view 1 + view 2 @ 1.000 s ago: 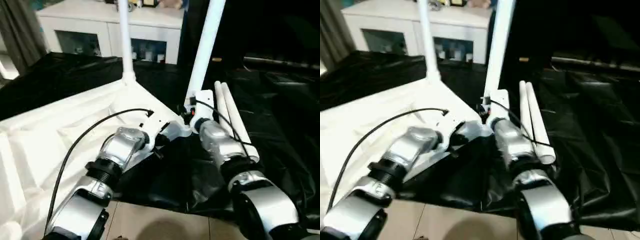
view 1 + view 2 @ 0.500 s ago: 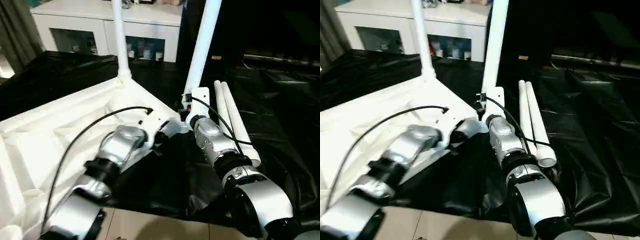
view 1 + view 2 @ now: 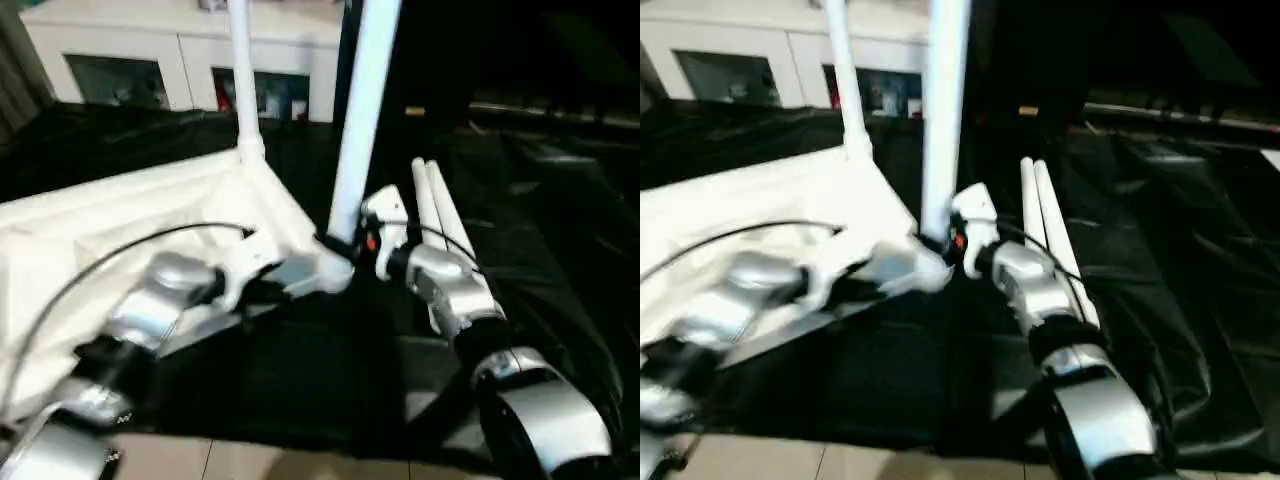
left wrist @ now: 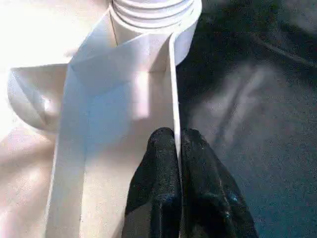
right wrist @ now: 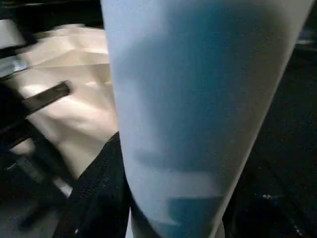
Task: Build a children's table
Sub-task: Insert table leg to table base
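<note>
Black sheeting covers the work surface, the tabletop lying underside up.
Left gripper pinches the tabletop's rim; right gripper clasps an upright leg at the corner socket.

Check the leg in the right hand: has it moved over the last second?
Yes. The held leg shifted left, away from the two lying legs, toward the tabletop corner.
</note>
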Tool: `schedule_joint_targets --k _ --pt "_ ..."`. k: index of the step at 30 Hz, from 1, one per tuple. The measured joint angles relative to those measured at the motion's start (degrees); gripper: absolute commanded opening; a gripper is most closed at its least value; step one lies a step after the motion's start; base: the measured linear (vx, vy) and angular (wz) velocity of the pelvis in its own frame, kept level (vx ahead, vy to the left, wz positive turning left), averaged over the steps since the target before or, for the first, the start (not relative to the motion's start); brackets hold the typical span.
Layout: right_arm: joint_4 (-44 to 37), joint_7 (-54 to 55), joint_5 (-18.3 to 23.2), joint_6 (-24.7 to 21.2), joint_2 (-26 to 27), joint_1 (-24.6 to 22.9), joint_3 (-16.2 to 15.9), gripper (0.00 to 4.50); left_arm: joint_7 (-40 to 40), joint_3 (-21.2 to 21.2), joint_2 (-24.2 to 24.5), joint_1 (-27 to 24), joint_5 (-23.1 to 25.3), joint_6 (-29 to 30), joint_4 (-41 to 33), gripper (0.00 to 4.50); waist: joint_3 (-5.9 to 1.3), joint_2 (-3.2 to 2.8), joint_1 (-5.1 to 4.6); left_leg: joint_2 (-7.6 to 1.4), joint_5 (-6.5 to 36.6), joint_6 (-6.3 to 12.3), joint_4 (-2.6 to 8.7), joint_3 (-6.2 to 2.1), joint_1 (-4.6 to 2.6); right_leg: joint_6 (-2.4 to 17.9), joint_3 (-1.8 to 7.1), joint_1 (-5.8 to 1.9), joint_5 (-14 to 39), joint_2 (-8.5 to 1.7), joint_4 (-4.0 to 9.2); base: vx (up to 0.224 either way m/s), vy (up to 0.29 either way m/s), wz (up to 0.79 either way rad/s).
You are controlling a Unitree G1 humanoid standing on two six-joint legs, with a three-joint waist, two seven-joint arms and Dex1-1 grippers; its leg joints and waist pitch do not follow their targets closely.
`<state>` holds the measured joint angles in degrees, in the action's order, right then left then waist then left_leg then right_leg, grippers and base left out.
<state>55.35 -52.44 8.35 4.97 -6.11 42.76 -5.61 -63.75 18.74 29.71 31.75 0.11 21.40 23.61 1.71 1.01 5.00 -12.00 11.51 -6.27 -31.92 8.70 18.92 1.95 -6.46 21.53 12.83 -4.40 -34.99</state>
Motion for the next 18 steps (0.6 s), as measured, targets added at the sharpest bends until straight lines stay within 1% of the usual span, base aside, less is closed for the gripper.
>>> schedule_joint_targets --k 2,4,9,10,11,13,14,16,18 --pt "-0.14 -2.36 0.01 -0.77 -0.5 -0.02 -0.3 1.9 -1.22 0.29 0.61 -0.05 -0.06 0.01 -0.1 0.0 0.04 -0.06 0.12 0.0 -0.01 -0.03 0.0 0.05 -0.08 0.01 0.07 -0.04 -0.01 0.0 -0.03 0.0 0.0 0.0" --pt "-0.13 -2.61 0.01 -1.2 -0.68 -0.1 -0.38 1.9 -1.22 0.27 0.45 -0.03 0.0 -0.19 0.14 0.0 0.0 0.01 0.12 0.01 -0.01 -0.04 -0.01 0.06 -0.19 0.01 0.13 -0.11 -0.01 0.0 -0.04 0.0 0.0 0.0" --pt "0.77 1.17 -0.03 -1.98 -0.13 0.1 -0.32 1.9 0.05 -0.13 -1.62 0.39 0.99 -0.24 2.07 0.0 -0.01 0.01 0.22 0.08 -0.01 -0.04 0.04 0.17 -0.87 -0.01 0.49 -0.57 -0.01 0.0 -0.04 0.0 0.0 0.0" --pt "1.31 3.25 -0.02 -2.02 0.18 0.36 -0.12 1.9 1.12 -0.21 -2.5 0.61 1.21 -0.04 2.48 0.0 -0.02 0.03 0.28 0.12 -0.01 -0.04 0.04 0.18 -0.96 -0.02 0.56 -0.64 -0.01 0.0 -0.05 0.0 0.0 0.0" --pt "2.69 9.15 -0.02 -2.2 1.03 1.04 1.13 1.9 4.38 -0.39 -4.6 1.96 1.83 0.87 4.29 0.0 -0.02 0.04 0.43 0.15 -0.01 -0.05 0.04 0.2 -0.97 -0.12 0.65 -0.68 0.02 0.0 -0.06 0.0 0.0 0.0" --pt "4.66 17.6 0.03 -2.9 1.6 2.36 2.58 1.9 9.24 -0.48 -8.44 3.31 1.99 2.97 5.81 0.0 0.0 0.0 0.66 0.16 -0.01 -0.04 0.06 0.47 -1.03 -0.26 0.92 -0.6 0.06 0.0 -0.05 0.0 0.0 0.0" --pt "5.98 23.95 0.14 -3.13 2.15 2.85 4.38 1.9 12.83 -0.62 -11.78 4.39 1.9 4.81 7.14 0.0 0.06 -0.08 1.05 0.15 -0.02 -0.03 0.05 0.67 -0.98 -0.27 1.1 -0.6 0.06 0.0 -0.05 0.0 0.0 0.0" --pt "7.24 30.94 0.8 -3.28 2.6 3.32 6.4 1.9 16.79 -0.6 -15.28 5.49 1.81 6.88 8.44 0.0 0.08 -0.1 1.52 0.13 -0.02 -0.02 0.06 0.97 -0.95 -0.29 1.38 -0.61 0.04 -0.01 -0.05 0.0 0.0 0.0" --pt "8.32 36.04 1.52 -3.27 3.11 4.15 7.93 1.9 20.32 -0.91 -17.72 6.67 1.78 8.19 9.78 0.0 0.06 -0.07 1.65 0.14 -0.03 -0.01 0.06 1.03 -0.86 -0.32 1.5 -0.64 0.04 -0.01 -0.04 0.0 0.0 0.0"
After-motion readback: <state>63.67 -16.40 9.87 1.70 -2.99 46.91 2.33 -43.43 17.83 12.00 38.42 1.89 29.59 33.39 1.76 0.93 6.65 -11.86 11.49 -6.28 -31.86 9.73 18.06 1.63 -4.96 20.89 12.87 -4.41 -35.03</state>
